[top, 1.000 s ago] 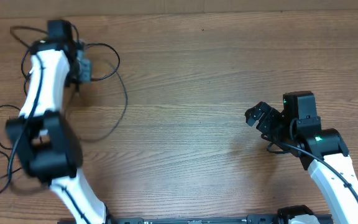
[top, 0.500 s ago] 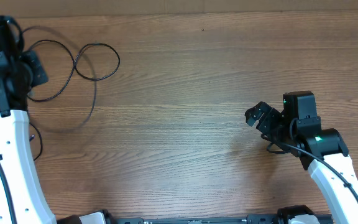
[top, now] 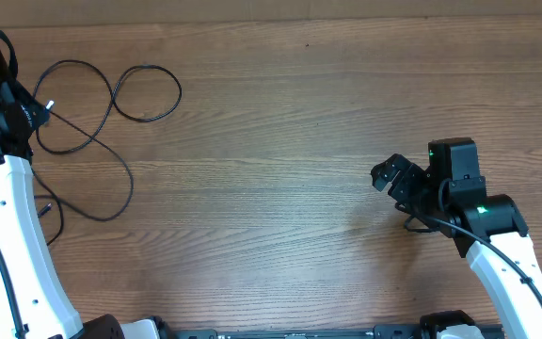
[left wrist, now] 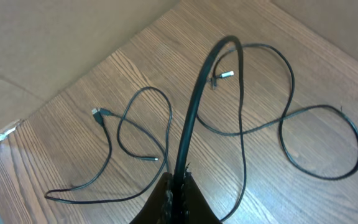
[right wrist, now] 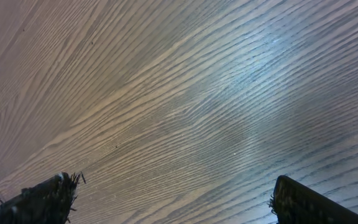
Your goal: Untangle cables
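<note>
Overhead: wood-grain table [top: 299, 141], loose black cables [top: 113, 94] at left.

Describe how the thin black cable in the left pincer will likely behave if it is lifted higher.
Likely floppy: the cable bends over just above the shut left pincer and trails in loose curves on the table. Likely light, since it is so thin. It may catch on itself, because its loops cross on the wood.
</note>
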Robot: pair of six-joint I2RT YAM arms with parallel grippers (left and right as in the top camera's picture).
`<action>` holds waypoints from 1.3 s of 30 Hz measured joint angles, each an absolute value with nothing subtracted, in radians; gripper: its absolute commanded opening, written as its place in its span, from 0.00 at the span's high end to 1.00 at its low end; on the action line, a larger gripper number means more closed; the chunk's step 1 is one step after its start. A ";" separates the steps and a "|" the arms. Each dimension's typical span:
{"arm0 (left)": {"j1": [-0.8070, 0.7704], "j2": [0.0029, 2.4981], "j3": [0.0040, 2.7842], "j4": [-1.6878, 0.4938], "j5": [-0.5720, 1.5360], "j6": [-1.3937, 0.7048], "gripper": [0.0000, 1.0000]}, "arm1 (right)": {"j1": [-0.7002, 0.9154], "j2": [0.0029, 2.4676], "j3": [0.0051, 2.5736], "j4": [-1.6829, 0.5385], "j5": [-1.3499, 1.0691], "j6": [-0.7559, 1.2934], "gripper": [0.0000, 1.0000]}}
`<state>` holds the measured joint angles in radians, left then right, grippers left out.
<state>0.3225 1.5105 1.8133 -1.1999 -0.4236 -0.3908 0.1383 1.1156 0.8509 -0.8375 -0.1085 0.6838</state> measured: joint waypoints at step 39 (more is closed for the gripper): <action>0.136 1.522 0.897 -0.591 0.251 -0.935 0.00 | 0.138 1.116 0.851 -0.838 -0.108 0.684 0.00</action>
<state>0.1364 1.5215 0.8967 -0.5907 0.2508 -0.9348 0.1383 1.1156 0.8509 -0.8379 -0.1081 0.6842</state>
